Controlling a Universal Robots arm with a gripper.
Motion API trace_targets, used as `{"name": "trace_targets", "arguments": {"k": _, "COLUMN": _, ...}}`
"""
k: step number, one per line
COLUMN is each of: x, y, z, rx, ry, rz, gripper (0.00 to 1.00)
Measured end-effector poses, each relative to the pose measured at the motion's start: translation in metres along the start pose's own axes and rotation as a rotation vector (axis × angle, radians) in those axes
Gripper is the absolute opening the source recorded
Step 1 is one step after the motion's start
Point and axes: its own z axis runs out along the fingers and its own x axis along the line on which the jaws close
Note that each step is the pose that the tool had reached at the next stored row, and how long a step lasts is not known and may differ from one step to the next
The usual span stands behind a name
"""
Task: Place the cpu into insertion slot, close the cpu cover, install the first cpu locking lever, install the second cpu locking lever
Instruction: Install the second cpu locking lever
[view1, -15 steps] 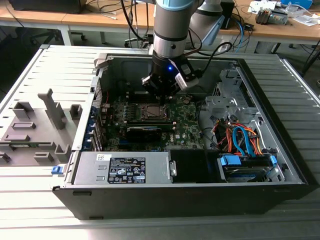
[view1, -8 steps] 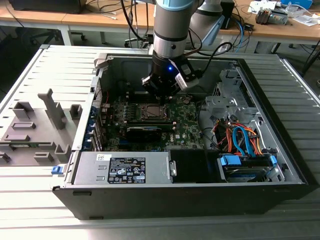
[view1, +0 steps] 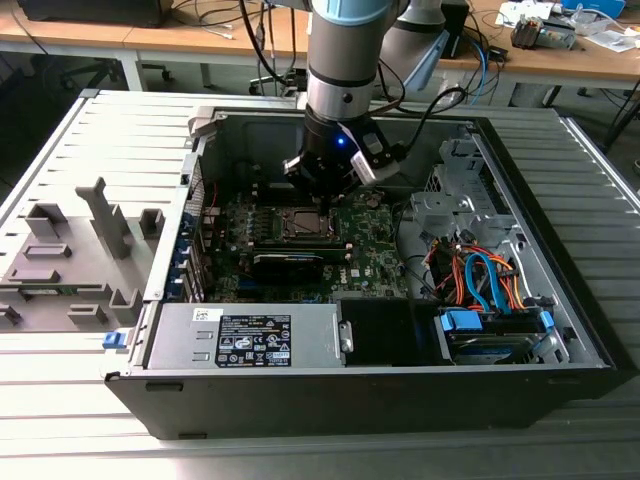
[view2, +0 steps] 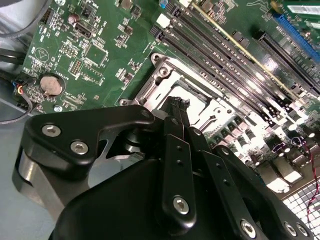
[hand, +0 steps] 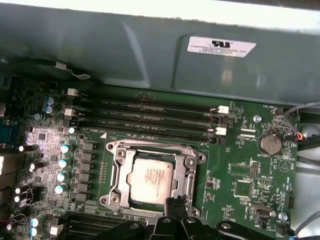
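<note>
- Already the cpu (hand: 152, 178) sits in the insertion slot (hand: 116, 161), centre of the first wrist view, the cpu cover (hand: 190, 172) lying down around it.
- Just above the socket's edge, the gripper (hand: 176, 204) has its fingertips (view2: 175, 103) pressed together, gripping nothing.
- Beyond the socket run memory slots (hand: 150, 117) on the green motherboard (hand: 245, 165).
- Centre of the exterior view, the arm (view1: 345, 60) reaches into the open computer case (view1: 560, 200).

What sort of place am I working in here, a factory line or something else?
Most likely a lab or workshop bench, not a line: an open computer case lies on a slatted metal table, with wooden desks strewn with cables behind. The gripper hovers at the cpu.
</note>
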Motion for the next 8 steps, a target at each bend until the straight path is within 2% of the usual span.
{"name": "trace_targets", "arguments": {"k": 8, "x": 0.0019, "y": -0.0158, "z": -0.0002, "rx": 0.0000, "ry": 0.0000, "rz": 0.000, "gripper": 0.11}}
